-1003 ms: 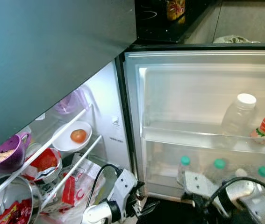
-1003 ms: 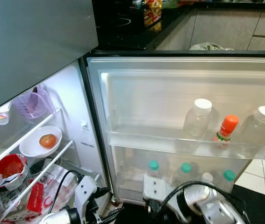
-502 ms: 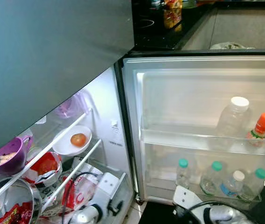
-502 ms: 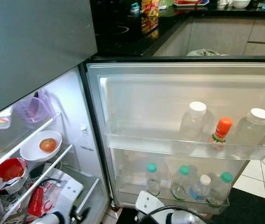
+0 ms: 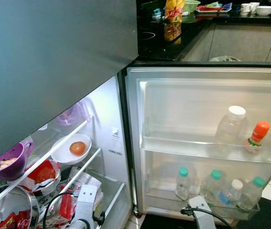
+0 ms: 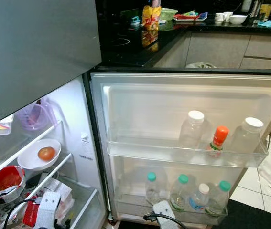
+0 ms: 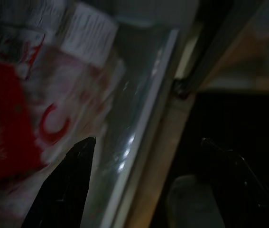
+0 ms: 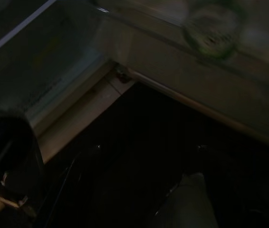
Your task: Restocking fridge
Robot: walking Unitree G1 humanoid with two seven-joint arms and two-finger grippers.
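Note:
The fridge stands open before me. Its door's upper shelf (image 6: 183, 156) holds two clear white-capped bottles (image 6: 191, 130) and an orange-capped bottle (image 6: 217, 141). Several small water bottles (image 6: 179, 191) stand in the lower door shelf. Inside are a white bowl (image 5: 63, 153) with a tomato (image 5: 77, 148), a purple bowl (image 5: 5, 166) and a red bag (image 5: 42, 173). My left gripper (image 7: 147, 140) hangs open and holds nothing, by the crisper drawer's red-and-white package (image 7: 30, 109). The left wrist (image 5: 85, 205) and right wrist (image 5: 201, 215) sit low at the frame's bottom edge. The right wrist view is dark.
A steel pot (image 5: 6, 206) and a purple jug (image 6: 33, 114) are on the fridge shelves. Behind the door runs a black counter (image 6: 135, 45) with a yellow packet (image 5: 172, 19). A dark mat (image 6: 252, 215) lies on the tiled floor below the door.
The camera has risen and tilted up, showing more of the counter. Both arms have dropped from in front of the door to the bottom edge.

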